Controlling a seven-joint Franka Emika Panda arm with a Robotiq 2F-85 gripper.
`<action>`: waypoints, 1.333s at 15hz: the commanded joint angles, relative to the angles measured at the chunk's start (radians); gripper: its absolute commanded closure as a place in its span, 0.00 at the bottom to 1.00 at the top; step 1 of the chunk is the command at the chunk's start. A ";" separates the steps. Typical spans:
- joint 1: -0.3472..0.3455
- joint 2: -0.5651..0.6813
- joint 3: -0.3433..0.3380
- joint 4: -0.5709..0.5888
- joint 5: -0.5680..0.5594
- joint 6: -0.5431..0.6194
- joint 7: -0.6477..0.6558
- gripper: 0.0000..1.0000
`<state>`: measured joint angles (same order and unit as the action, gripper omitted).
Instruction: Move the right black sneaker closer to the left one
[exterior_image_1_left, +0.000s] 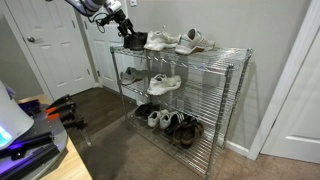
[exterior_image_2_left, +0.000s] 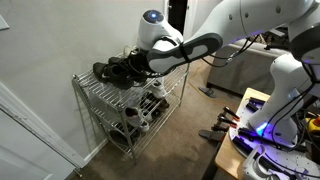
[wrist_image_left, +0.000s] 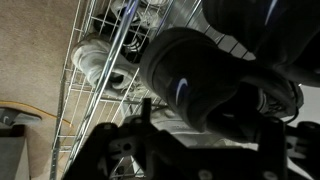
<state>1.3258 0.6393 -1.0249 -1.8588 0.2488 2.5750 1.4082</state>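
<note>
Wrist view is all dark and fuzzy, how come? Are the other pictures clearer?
In the wrist view the black sneaker sits so close that it blurs and fills the frame with dark; the tool is only a dark silhouette, and the wire rack behind looks brighter. Both exterior views are evenly lit and sharper, though small.

One wire rack (exterior_image_1_left: 226, 55) with three shelves is seen. Two black sneakers (wrist_image_left: 200, 80) and four pale sneakers (exterior_image_1_left: 163, 42) are counted on top, and two light sneakers (exterior_image_1_left: 165, 83) on the middle shelf.
</note>
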 joint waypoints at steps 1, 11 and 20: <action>0.030 -0.157 0.011 -0.097 -0.166 0.060 0.078 0.00; 0.056 -0.488 0.039 -0.248 -0.605 0.063 0.301 0.00; -0.268 -0.578 0.393 -0.260 -0.768 0.005 0.397 0.00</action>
<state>1.2327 0.0718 -0.8109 -2.1232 -0.4951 2.5878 1.7902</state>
